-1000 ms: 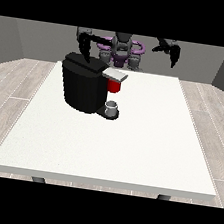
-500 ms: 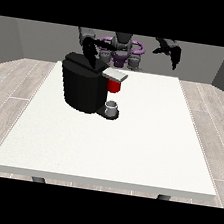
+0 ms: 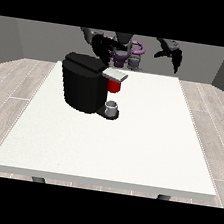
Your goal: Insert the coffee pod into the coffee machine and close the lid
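A black coffee machine [image 3: 83, 87] stands on the left half of the white table [image 3: 129, 147]. Its grey lid [image 3: 115, 74] lies low over the red pod holder [image 3: 114, 86], and a small grey cup [image 3: 112, 107] sits on its base. The coffee pod itself does not show. The hand at the view's left [image 3: 103, 49] hangs just above and behind the machine's top, fingers pointing down. The hand at the view's right [image 3: 173, 55] is raised over the table's far right edge, away from the machine, fingers hanging relaxed and holding nothing.
The robot's purple and grey torso [image 3: 126, 54] stands behind the table's far edge. Wooden floor surrounds the table, and a grey wall rises behind.
The hand at the view's left has moved right and slightly up, away from the machine's top. The hand at the view's right has shifted slightly, its fingers now hanging down.
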